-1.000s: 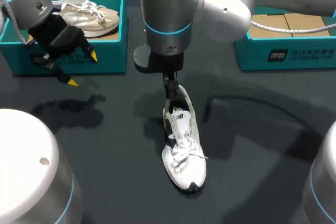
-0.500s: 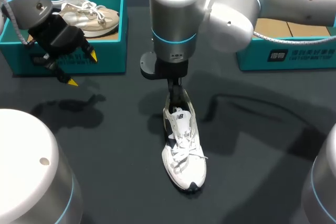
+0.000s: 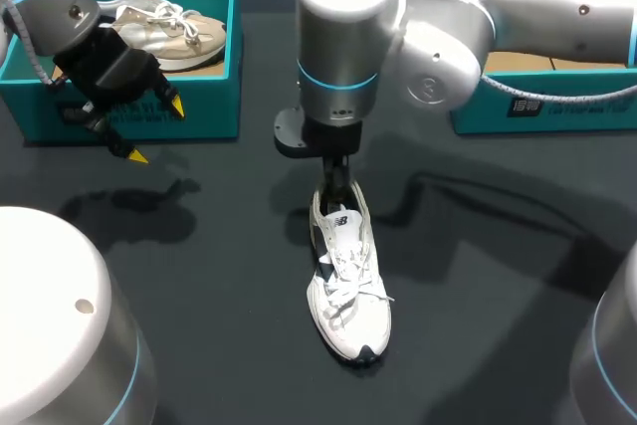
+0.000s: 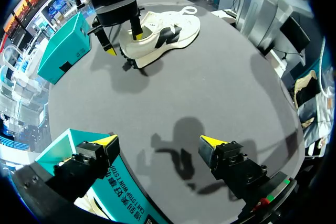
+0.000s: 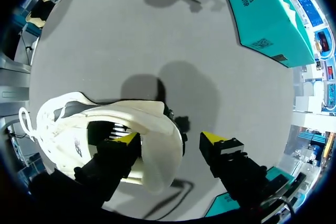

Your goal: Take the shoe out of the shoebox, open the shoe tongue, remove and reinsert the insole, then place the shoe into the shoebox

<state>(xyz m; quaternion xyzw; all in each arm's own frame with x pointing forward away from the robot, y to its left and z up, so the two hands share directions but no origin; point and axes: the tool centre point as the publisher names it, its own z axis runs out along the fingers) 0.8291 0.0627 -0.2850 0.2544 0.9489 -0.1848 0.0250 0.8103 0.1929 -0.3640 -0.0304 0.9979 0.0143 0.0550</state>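
**Right tool at the heel.** My right tool [image 5: 170, 140] stands open astride the heel of the white shoe [image 5: 68, 121]. One finger [image 5: 126, 140] is down inside the collar and the other is outside the heel wall, so nothing is pinched.

In the head view the shoe lies on the dark surface [image 3: 498, 296]. Its long axis runs from the heel at 12 o'clock, under the tool, to the toe at 6 o'clock, so I judge the insole stretches away toward 6 o'clock.

My left tool [image 3: 157, 131], also open, hangs at 10 o'clock from the shoe, well apart and just in front of the left shoebox [image 3: 214, 97]. The right arm is plainly nearer.

The insole itself is hidden, shadowed under the tongue and finger. I cannot tell whether the inner finger touches it.
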